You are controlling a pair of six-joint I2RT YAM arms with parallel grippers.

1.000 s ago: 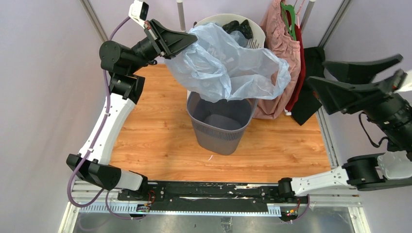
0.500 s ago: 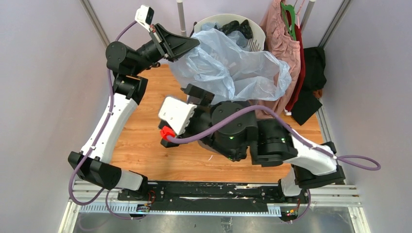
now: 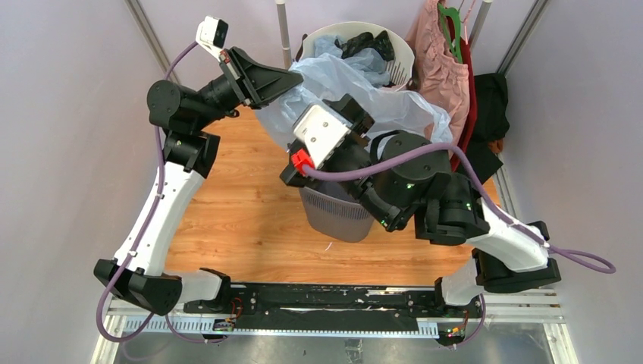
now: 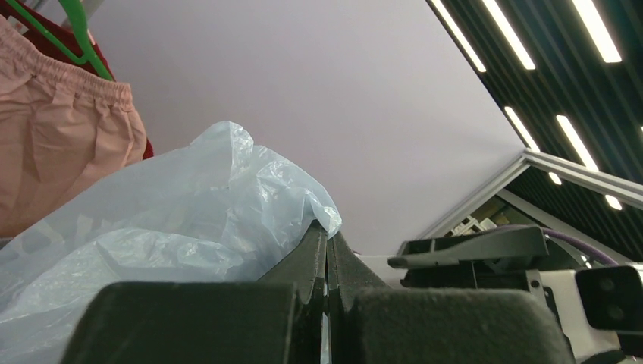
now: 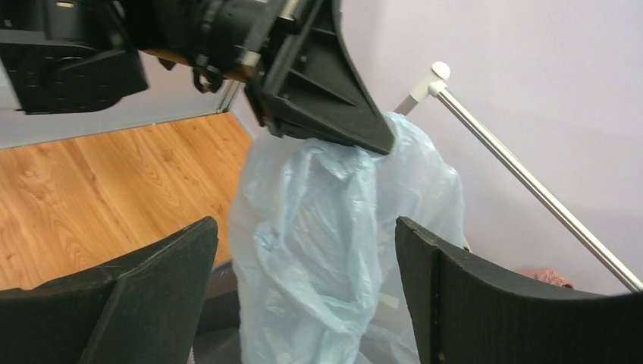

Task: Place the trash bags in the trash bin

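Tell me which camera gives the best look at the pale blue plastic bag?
The right wrist view: the trash bag hangs mid-frame from the left gripper. From the top camera the right arm covers part of it; the left wrist view shows only its pinched upper part.

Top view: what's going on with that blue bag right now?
The left gripper is shut on the pale blue trash bag, holding it up above the grey mesh trash bin. The right gripper is open, facing the hanging bag, which shows between its fingers in the wrist view. The bag is not dropped in yet.
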